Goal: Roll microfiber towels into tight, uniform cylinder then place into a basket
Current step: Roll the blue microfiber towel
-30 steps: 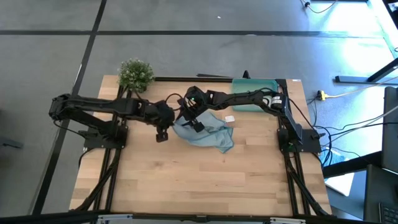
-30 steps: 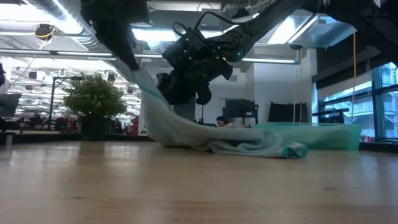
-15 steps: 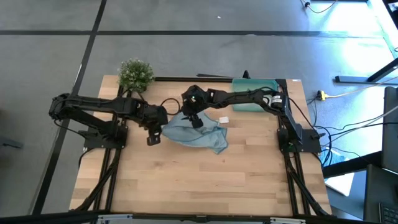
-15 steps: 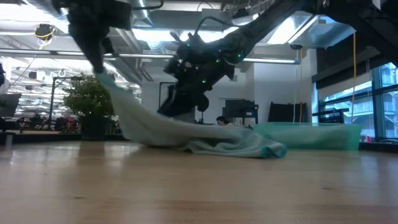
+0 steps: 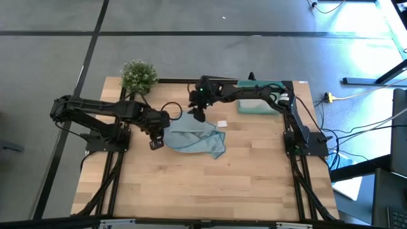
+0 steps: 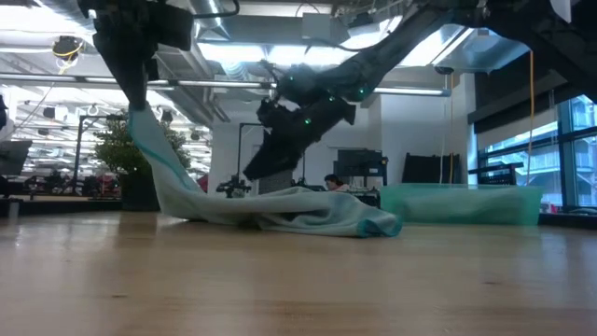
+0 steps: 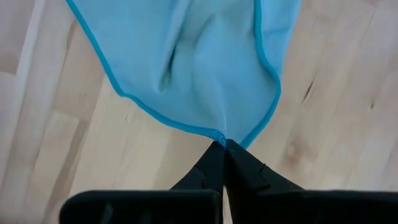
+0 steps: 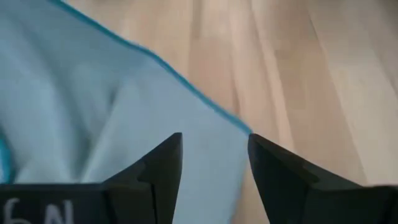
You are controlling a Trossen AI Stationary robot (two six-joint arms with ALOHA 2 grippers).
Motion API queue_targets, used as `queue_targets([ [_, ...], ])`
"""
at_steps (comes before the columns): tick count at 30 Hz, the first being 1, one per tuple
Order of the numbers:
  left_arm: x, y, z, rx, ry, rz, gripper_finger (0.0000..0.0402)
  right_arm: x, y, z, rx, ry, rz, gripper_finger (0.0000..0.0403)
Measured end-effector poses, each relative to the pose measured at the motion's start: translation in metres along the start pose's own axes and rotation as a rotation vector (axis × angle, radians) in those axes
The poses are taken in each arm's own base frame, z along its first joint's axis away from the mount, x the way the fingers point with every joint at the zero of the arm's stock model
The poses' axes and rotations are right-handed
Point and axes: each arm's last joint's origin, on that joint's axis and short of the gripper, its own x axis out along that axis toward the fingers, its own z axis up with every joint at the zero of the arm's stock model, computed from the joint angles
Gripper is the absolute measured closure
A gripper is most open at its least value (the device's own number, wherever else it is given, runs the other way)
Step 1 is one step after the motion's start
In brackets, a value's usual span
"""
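The light blue towel (image 5: 194, 137) lies crumpled at mid-table, its small white tag (image 5: 222, 123) at its far right corner. My left gripper (image 5: 155, 138) is shut on the towel's left corner and holds it up above the table (image 6: 140, 112); the rest trails on the wood (image 6: 298, 213). My right gripper (image 5: 198, 113) is open and hovers over the towel's far edge (image 8: 186, 124) without touching it. The teal basket (image 5: 254, 108) stands at the far right. The second towel does not show. My left gripper pinches the towel's corner (image 7: 217, 135), where two hemmed edges meet, between its two fingertips. The fingers point down from above. The corner is lifted clear of the table; the cloth slopes down from it, and the rest lies on the wood.
A small potted plant (image 5: 138, 75) stands at the far left corner. The basket also shows in the low view (image 6: 462, 203), behind the towel. Bare wood lies along the near half of the table (image 5: 203, 184).
My left gripper has gone toward the table's left edge with the towel's corner. The whole towel has slid left behind it and lies flatter and more spread out. My right gripper has drawn back toward the far edge, off the towel's middle.
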Motion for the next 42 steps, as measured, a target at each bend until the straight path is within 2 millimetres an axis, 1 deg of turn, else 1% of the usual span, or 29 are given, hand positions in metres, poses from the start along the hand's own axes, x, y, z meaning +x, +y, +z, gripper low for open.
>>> queue_targets([
  [2, 0.000, 0.000, 0.000, -0.001, -0.004, 0.001, 0.0401, 0.003, 0.002, 0.004, -0.026, -0.036, -0.008, 0.0218],
  [4, 0.000, 0.000, 0.000, -0.001, -0.006, 0.002, 0.0401, 0.010, 0.001, 0.004, -0.017, -0.069, -0.020, 0.0218],
  [8, 0.000, -0.001, 0.002, -0.001, -0.022, -0.002, 0.0401, 0.030, -0.005, -0.013, 0.035, -0.055, -0.031, 0.0218],
  [10, 0.000, -0.001, 0.003, -0.002, -0.030, -0.005, 0.0401, 0.034, -0.008, -0.018, 0.007, -0.041, -0.063, 0.0218],
  [13, 0.000, -0.001, 0.003, -0.002, -0.030, -0.004, 0.0401, 0.034, -0.008, -0.016, -0.024, -0.056, -0.077, 0.0218],
  [19, 0.000, -0.001, 0.003, -0.001, -0.030, -0.002, 0.0401, 0.034, -0.008, -0.016, -0.017, -0.055, -0.081, 0.0218],
  [21, 0.000, -0.001, 0.003, -0.002, -0.030, -0.001, 0.0401, 0.033, -0.008, -0.014, 0.027, -0.053, -0.079, 0.0218],
  [24, 0.000, 0.000, 0.003, -0.001, -0.030, 0.003, 0.0401, 0.030, -0.006, -0.001, 0.149, -0.045, -0.065, 0.0218],
  [26, 0.000, 0.000, 0.003, 0.006, -0.030, 0.003, 0.0401, 0.026, -0.003, 0.009, 0.179, -0.025, -0.060, 0.0218],
  [28, 0.000, 0.000, 0.003, 0.020, -0.030, 0.004, 0.0401, 0.024, 0.002, 0.014, 0.194, 0.024, -0.060, 0.0218],
  [31, 0.000, 0.000, 0.003, 0.024, -0.030, 0.004, 0.0401, 0.023, 0.008, 0.016, 0.215, 0.082, -0.114, 0.0218],
  [34, 0.000, 0.000, 0.003, 0.025, -0.030, 0.004, 0.0401, 0.026, 0.012, 0.013, 0.229, 0.108, -0.168, 0.0218],
  [38, 0.000, 0.000, 0.003, 0.025, -0.030, 0.004, 0.0401, 0.038, 0.008, 0.006, 0.252, 0.086, -0.220, 0.0218],
  [42, 0.000, 0.000, 0.002, 0.025, -0.030, 0.004, 0.0401, 0.045, 0.005, 0.016, 0.323, 0.032, -0.233, 0.0218],
])
